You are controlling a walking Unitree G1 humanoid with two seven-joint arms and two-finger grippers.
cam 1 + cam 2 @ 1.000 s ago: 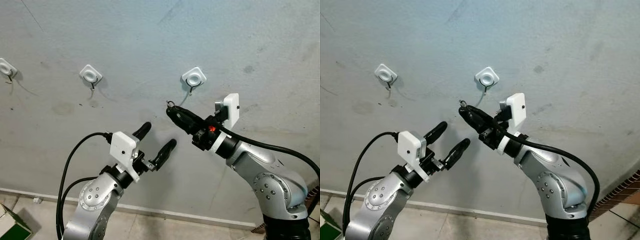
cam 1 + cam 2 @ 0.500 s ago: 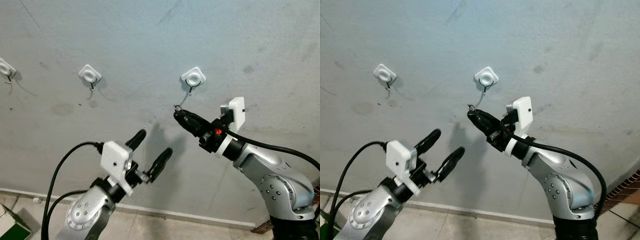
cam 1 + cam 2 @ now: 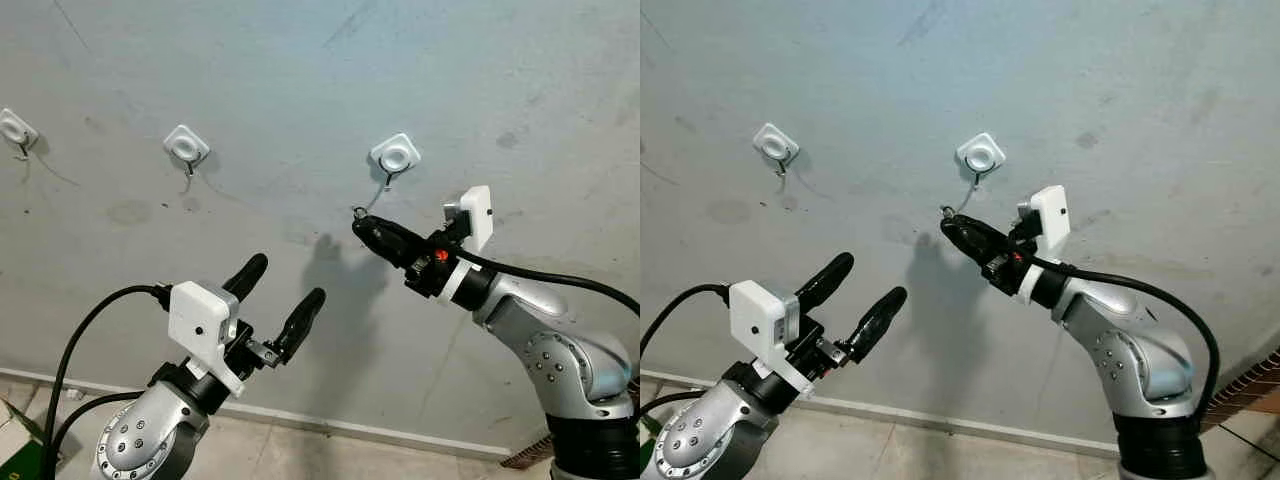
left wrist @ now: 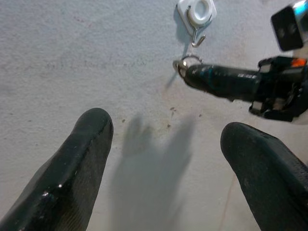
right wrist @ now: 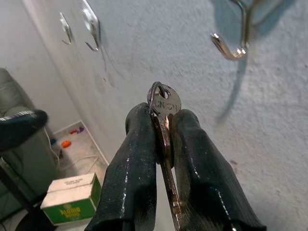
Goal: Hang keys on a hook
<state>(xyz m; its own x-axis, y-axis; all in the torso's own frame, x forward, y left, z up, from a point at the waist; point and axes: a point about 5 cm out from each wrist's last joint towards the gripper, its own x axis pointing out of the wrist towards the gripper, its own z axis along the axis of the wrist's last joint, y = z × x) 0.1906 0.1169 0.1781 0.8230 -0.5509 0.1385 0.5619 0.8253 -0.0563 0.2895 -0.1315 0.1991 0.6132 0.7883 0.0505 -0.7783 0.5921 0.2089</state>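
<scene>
The right gripper [image 3: 362,222] is raised toward the grey wall [image 3: 300,80], its two black fingers [image 5: 139,163] pressed together on a brass key [image 5: 166,108]. The key's round head and its thin ring [image 5: 155,94] stick out past the fingertips (the stamped lettering on the head is too small to read with confidence). Just beyond and above those fingertips is the nearest hook [image 3: 385,180], a metal hook hanging from a white square wall mount [image 3: 395,153]. The ring is close under the hook's curled end but apart from it; the key is not yet hung.

The left gripper [image 3: 281,301] hovers lower and to the left of the right fingers, well apart from them, with its fingers [image 4: 77,163] spread wide and holding nothing. Past its tips, farther left along the wall, are a second white hook mount [image 3: 186,145] and a third [image 3: 17,129]. A green and white box [image 5: 72,199] lies on the floor below.
</scene>
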